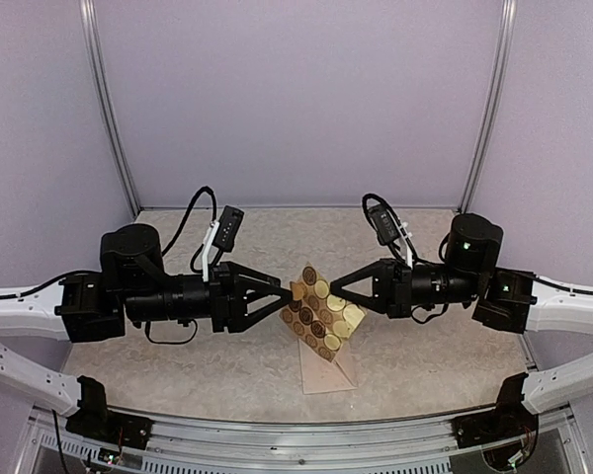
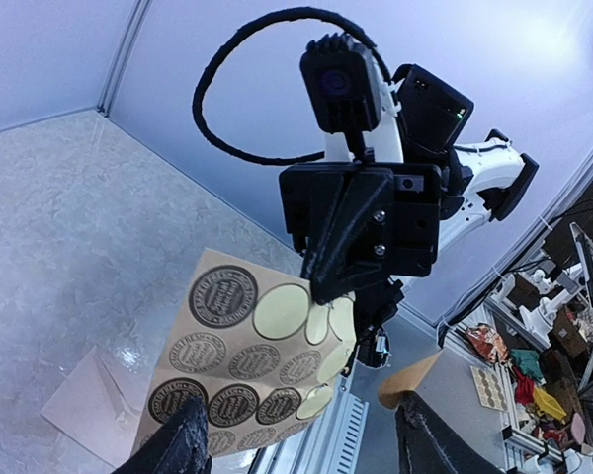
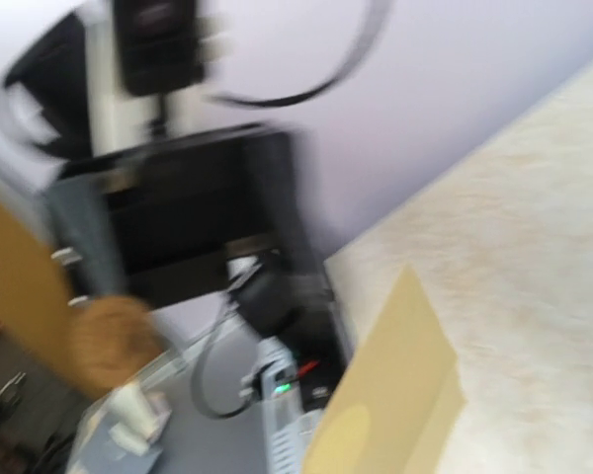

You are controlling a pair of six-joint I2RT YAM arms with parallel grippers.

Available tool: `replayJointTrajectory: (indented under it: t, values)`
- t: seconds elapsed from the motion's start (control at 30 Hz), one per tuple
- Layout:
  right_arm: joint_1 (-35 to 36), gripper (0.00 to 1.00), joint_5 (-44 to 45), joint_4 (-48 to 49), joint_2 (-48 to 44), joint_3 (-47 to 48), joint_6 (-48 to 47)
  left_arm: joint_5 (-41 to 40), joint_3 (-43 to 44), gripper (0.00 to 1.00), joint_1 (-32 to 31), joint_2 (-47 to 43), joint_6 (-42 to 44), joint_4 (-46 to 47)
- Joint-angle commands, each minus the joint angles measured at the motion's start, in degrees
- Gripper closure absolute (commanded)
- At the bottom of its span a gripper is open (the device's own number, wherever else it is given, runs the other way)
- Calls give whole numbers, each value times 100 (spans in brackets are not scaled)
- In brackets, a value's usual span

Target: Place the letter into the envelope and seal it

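The table [image 1: 178,365] has a beige, speckled top. Pale lilac walls [image 1: 296,99] close it on three sides, with thin metal posts [image 1: 109,109] in the back corners. In the left wrist view some shelves with colourful clutter [image 2: 534,375] show past the table edge.

The envelope [image 1: 328,375] lies flat on the table, a little right of the middle and near the front edge. It is directly under the place where the two arms meet, and nothing touches it. It shows also in the left wrist view [image 2: 84,405], as a pale pink shape on the surface. I cannot tell if anything is inside it.

The left gripper [image 1: 285,294] reaches in from the left with its jaws apart. One of its fingers [image 2: 178,449] is at the lower corner of the sticker sheet [image 1: 321,314]. A small brown piece [image 2: 407,380], maybe a sticker, sits on the tip of the other finger. The sheet hangs tilted in the air between both arms and hides the back part of the envelope from above. It carries rows of round brown and gold stickers, and some pale round places are bare.

The right gripper [image 1: 334,286] comes from the right and is closed on the upper edge of the sheet. The right wrist view is too blurred for details.
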Motion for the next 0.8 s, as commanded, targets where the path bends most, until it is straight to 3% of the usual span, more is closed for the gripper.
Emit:
replayJointTrajectory:
  t: [0.0, 0.2, 0.4, 0.53, 0.63, 0.77]
  values:
    - [-395, 100, 875, -726, -221, -85, 52, -85, -94, 46, 40, -126, 58, 187]
    - [-1707, 100, 1036, -1258, -211, -734, -58, 4, -228, 70, 38, -46, -94, 465]
    - [-2968, 100, 671, -904, 16, -1489, -432, 129, -414, 80, 29, 5, -292, 821]
    - [-3562, 100, 654, -968, 143, -1602, -689, 171, -426, 80, 25, 51, -326, 881]
    - [-3860, 97, 826, -1226, 276, -1549, -853, 189, -422, 72, 27, 71, -328, 912]
    - [-3918, 33, 1697, -2082, 240, -1087, -1200, -3, -401, 73, 23, 95, -380, 797]
